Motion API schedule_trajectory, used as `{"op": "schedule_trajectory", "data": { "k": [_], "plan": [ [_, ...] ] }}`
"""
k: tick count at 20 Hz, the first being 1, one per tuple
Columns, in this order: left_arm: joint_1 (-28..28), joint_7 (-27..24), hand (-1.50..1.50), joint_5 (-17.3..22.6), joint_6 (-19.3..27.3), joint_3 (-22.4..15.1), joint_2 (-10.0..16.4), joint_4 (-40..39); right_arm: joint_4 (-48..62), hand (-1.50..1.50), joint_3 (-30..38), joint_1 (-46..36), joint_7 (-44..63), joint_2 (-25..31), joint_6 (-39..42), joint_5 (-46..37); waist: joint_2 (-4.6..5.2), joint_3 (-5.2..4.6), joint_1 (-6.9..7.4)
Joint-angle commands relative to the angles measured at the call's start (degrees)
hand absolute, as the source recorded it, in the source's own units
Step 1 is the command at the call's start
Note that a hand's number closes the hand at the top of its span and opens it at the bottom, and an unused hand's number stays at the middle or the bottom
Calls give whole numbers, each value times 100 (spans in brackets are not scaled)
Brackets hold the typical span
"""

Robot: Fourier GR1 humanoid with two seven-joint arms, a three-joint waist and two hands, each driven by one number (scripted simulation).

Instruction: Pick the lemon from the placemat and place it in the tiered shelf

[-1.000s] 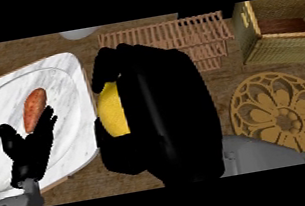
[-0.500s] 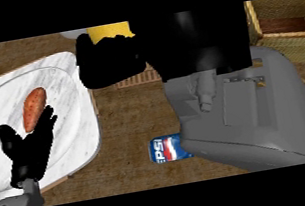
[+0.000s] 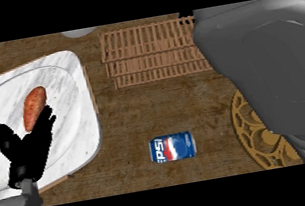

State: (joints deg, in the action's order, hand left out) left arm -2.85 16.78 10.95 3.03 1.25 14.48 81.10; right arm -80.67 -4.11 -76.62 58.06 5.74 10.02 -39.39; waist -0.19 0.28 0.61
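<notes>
The lemon shows nowhere in the head view. The wooden slatted tiered shelf [image 3: 151,52] lies at the top middle of the counter. A round gold patterned placemat [image 3: 253,126] sits at the right, half covered by my grey right forearm [image 3: 277,69]. That forearm reaches up to the view's top edge, and my right hand [image 3: 186,14] is out of view. Whether it holds anything is hidden. My left hand [image 3: 26,146] rests open at the lower left, over the white plate.
A white marble plate [image 3: 62,79] at the left carries an orange sweet potato [image 3: 34,107]. A blue Pepsi can [image 3: 172,147] lies on its side on the counter below the shelf. A grey rounded object [image 3: 80,32] peeks in at the top edge.
My right arm has swung up and to the right, carrying the hand and the yellow lemon out past the top edge. The shelf and the can are uncovered. The left hand stayed still.
</notes>
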Motion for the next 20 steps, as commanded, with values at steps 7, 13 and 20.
{"op": "schedule_trajectory", "data": {
  "k": [7,13,20],
  "plan": [
    [-50,-7,0,-78,-56,-22,-172,-432,1464,150,260,-331,-883,310,215,68,35,-33,-8],
    [-88,308,0,-180,71,-156,-254,-14,2634,150,340,-107,-2004,351,-677,-264,61,-30,86],
    [58,-117,0,-165,-141,2,-238,-337,3293,150,496,-530,-2467,486,-830,-359,45,-33,44]
  ]
}}
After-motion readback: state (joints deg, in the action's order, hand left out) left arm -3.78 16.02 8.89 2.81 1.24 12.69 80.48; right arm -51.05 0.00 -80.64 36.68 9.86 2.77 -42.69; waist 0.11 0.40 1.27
